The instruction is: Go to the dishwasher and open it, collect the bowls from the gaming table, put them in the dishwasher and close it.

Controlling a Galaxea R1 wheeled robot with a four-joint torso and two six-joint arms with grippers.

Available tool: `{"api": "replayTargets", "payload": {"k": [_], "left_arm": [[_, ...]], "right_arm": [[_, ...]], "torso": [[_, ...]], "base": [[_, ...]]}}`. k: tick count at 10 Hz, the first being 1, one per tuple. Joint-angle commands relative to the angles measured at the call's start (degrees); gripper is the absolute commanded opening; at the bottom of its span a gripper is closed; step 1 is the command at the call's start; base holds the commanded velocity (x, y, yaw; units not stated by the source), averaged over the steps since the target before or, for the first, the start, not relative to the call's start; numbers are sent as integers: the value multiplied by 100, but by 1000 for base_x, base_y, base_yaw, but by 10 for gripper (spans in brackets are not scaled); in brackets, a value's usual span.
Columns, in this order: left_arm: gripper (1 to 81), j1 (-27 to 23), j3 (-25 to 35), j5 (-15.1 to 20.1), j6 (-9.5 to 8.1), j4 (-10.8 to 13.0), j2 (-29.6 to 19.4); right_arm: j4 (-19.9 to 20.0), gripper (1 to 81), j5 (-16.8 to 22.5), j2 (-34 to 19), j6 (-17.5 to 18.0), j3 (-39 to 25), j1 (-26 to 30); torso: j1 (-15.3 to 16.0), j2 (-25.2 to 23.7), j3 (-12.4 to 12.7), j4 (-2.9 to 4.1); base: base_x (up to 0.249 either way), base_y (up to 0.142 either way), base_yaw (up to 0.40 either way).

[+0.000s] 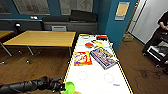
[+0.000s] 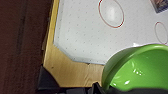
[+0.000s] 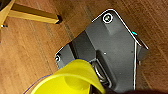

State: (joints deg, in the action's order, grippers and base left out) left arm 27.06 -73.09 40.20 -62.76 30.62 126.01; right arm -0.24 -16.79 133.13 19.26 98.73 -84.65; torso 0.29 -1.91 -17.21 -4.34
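The long narrow gaming table (image 1: 98,75) with a white top and yellowish rim runs away from the robot in the head view. At its near left corner the left gripper (image 1: 63,88), on a dark arm coming in from the left, holds a bright green plastic bowl (image 1: 70,87). The left wrist view has this green bowl (image 2: 140,70) close up, over the table's yellow wooden corner; the jaws look clenched on its rim, though the fingers are hard to make out.

Further along the gaming table from the green bowl lie a flat orange-and-yellow game box (image 1: 82,58) and a longer blue-purple game box (image 1: 103,57), side by side. Beyond them, near the far end, sit a small round red-and-blue dish (image 1: 89,45) and a yellow item (image 1: 99,45).

In the right wrist view a yellow plastic bowl (image 3: 72,80) sits at the right gripper, above the brown wooden floor (image 3: 30,45); I cannot tell how those jaws stand.

Left of the gaming table stands a plain yellow wooden table (image 1: 42,38).
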Motion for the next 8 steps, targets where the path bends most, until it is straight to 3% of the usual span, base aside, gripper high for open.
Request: {"api": "replayTargets", "payload": {"k": [1, 4, 5, 6, 8], "left_arm": [[10, 1453, 524, -452, 27, 1631, -436], [10, 2369, 6, -1023, 27, 2123, -331], [10, 2632, -239, -1251, 27, 2307, -252], [10, 2869, -399, -1269, 35, 2431, -172], [10, 3344, -724, -1445, 35, 2739, 38]], "right_arm": [[-230, 10, 290, -206, -28, -83, 110], [-336, 10, 299, -126, -19, -48, 93], [-336, 10, 290, -126, -19, -5, 66], [-336, 10, 290, -118, -19, 49, 49], [-310, 10, 299, -12, -1, 295, 22]], "torso": [[0, 0, 272, 0], [-2, -2, 623, 0], [-5, -5, 664, 0], [-9, -7, 538, 0], [-18, -13, 573, 0]], "base": [[0, 0, 0], [0, 0, 0], [0, 0, 0], [0, 0, 0], [0, 0, 0]]}}
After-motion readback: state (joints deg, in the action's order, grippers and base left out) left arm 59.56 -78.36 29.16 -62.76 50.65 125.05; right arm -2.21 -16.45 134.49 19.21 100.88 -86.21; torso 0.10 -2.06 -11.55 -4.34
